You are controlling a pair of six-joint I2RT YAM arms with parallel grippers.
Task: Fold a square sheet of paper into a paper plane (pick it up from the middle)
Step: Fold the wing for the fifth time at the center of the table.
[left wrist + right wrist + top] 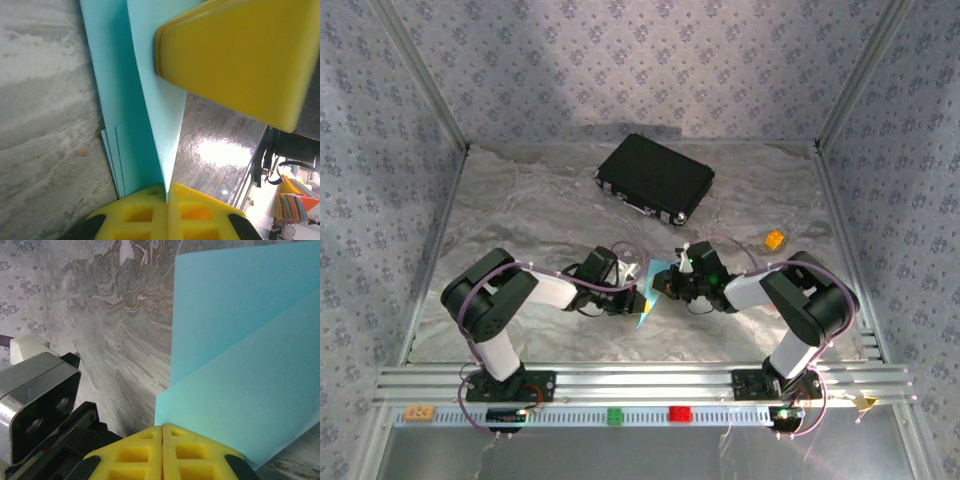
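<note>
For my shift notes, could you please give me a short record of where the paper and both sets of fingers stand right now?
paper: light blue sheet of paper, folded into layers, held between the two arms at mid-table
left fingers: shut on the sheet's edge
right fingers: shut on the sheet
fold stage: slim, pointed dart shape
black case: closed, at the far side, apart from both arms
orange block: on the table, far right, untouched
</note>
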